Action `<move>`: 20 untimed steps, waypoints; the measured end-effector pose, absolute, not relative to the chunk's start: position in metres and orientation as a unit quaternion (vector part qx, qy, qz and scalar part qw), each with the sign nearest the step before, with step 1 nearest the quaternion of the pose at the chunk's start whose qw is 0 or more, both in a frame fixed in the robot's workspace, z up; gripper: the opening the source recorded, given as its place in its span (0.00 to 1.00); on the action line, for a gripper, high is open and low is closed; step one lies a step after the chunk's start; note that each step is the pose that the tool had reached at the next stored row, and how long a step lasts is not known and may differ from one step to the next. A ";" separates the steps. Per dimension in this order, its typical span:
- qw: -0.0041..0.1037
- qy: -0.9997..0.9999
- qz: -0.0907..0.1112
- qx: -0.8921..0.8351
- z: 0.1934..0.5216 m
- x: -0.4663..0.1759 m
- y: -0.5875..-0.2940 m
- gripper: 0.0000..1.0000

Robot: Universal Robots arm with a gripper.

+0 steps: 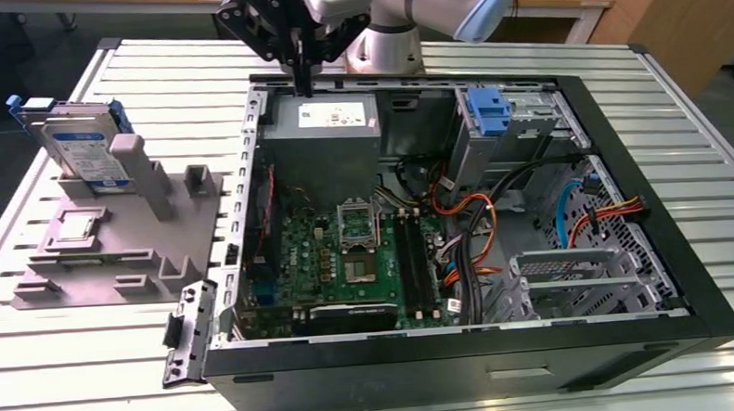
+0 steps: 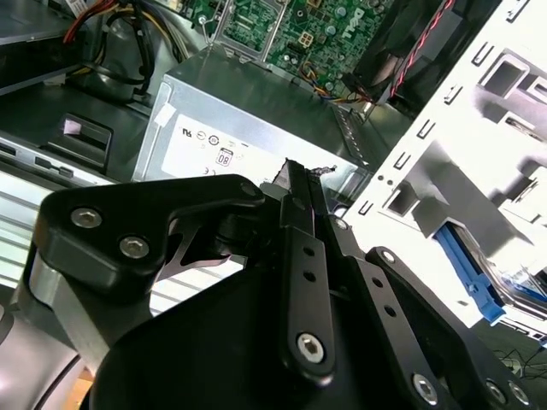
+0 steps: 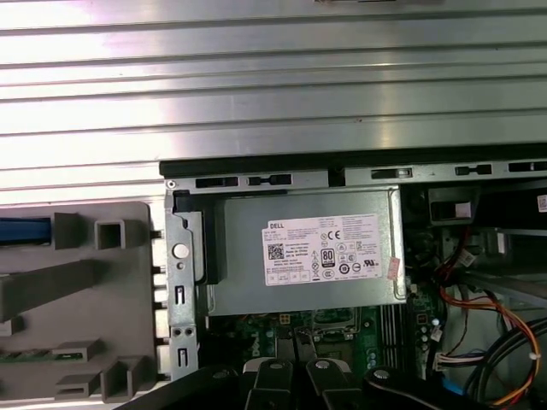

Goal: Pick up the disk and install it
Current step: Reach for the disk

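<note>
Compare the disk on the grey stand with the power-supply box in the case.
The disk stands on edge in the grey stand, outside the case; the power-supply box sits mounted inside it. The disk is a thin slab with a blue frame; the power-supply box is bulkier, without blue. Both are silver-grey and carry a label.

The disk [image 1: 77, 148], a flat silver-grey drive with a white-and-blue label and a blue frame along its edges, stands on edge, leaning slightly, in the grey stand [image 1: 121, 244] at the exterior view's left, outside the case [image 1: 473, 359].
</note>
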State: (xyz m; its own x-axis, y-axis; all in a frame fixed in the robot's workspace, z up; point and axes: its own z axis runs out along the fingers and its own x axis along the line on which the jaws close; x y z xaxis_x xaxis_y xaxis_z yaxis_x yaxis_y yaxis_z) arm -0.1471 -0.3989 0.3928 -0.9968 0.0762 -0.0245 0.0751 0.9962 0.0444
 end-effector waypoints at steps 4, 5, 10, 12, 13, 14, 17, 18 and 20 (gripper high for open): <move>0.013 0.999 0.022 0.038 0.393 -0.148 -0.399 0.15; 0.013 0.999 0.022 0.038 0.393 -0.149 -0.399 0.15; 0.013 0.999 0.022 0.038 0.393 -0.150 -0.399 0.15; 0.013 0.999 0.022 0.038 0.393 -0.151 -0.399 0.15; 0.013 0.999 0.022 0.038 0.393 -0.151 -0.399 0.15; 0.013 0.999 0.022 0.038 0.393 -0.151 -0.399 0.15; 0.013 0.999 0.022 0.038 0.393 -0.152 -0.399 0.15; 0.013 0.999 0.022 0.038 0.393 -0.153 -0.399 0.15; 0.013 0.999 0.022 0.038 0.393 -0.153 -0.399 0.15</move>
State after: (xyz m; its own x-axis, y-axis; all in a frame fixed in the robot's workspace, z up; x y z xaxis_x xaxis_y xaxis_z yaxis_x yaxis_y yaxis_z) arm -0.1531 -0.3989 0.3926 -0.9968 0.0762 -0.0245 0.0751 0.9962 0.0444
